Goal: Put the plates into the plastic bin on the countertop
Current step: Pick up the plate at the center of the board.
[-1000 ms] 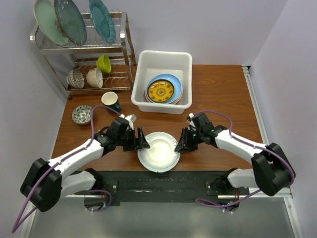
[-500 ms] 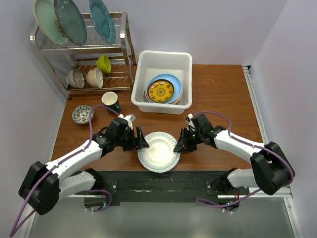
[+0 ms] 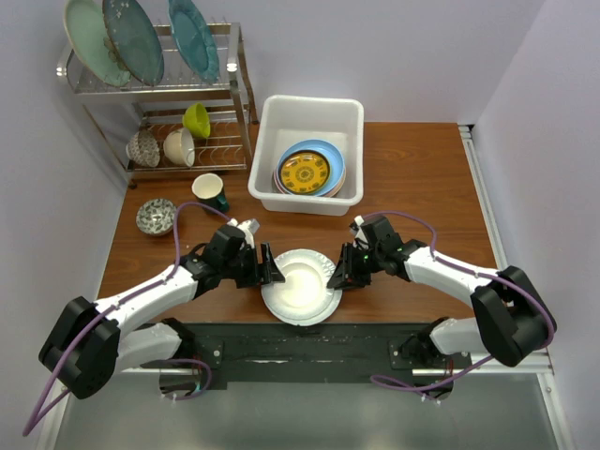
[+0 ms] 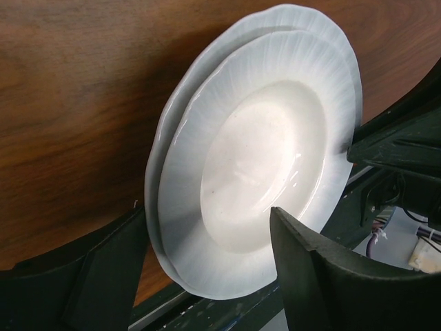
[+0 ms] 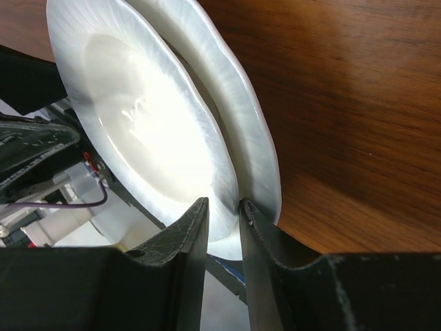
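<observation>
Two white fluted plates are stacked at the near edge of the countertop [image 3: 422, 169]. The top plate [image 3: 302, 279] [image 4: 262, 158] [image 5: 138, 117] lies inside the larger lower plate [image 3: 281, 309] [image 4: 172, 124] [image 5: 234, 103]. My right gripper [image 3: 336, 274] [image 5: 224, 203] is shut on the top plate's right rim. My left gripper [image 3: 270, 267] [image 4: 207, 217] is open, with its jaws straddling the stack's left rim. The white plastic bin [image 3: 281, 112] stands behind and holds a gold plate [image 3: 304, 172] on a blue plate [image 3: 330, 155] and others.
A wire dish rack [image 3: 239, 94] at the back left holds three large teal plates and several bowls. A cup [image 3: 210, 190] and a patterned bowl [image 3: 155, 217] stand on the table's left side. The black arm mount [image 3: 309, 342] runs along the near edge.
My right gripper has stayed shut on the top plate's rim. My left gripper has shifted slightly toward the stack. The plates have not moved.
</observation>
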`<state>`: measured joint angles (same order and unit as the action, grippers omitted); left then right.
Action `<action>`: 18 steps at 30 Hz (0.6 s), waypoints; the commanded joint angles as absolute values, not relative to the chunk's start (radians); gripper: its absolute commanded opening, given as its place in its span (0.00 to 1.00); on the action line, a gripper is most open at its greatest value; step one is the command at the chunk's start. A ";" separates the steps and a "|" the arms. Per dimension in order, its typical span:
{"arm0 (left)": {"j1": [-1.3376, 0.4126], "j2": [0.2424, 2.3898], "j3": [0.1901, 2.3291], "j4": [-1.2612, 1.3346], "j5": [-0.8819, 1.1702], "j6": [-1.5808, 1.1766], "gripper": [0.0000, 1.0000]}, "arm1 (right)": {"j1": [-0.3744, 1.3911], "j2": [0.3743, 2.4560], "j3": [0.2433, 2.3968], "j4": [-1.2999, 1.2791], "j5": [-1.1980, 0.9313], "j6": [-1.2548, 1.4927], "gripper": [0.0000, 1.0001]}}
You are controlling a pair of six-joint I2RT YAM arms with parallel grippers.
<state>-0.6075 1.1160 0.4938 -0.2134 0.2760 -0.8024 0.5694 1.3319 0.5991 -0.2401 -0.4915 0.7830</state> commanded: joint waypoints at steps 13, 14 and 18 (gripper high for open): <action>-0.632 1.085 0.541 -0.257 0.244 -0.804 0.70 | 0.615 1.402 0.577 -0.152 -0.499 0.802 0.29; -0.632 1.080 0.545 -0.273 0.233 -0.804 0.69 | 0.617 1.405 0.583 -0.147 -0.499 0.805 0.29; -0.630 1.048 0.560 -0.330 0.187 -0.798 0.68 | 0.637 1.414 0.595 -0.138 -0.496 0.811 0.29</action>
<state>-0.6243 1.0969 0.4988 -0.2924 0.2287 -0.8150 0.6060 1.3846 0.5953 -0.1532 -0.5274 0.8124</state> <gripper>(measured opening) 0.689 0.291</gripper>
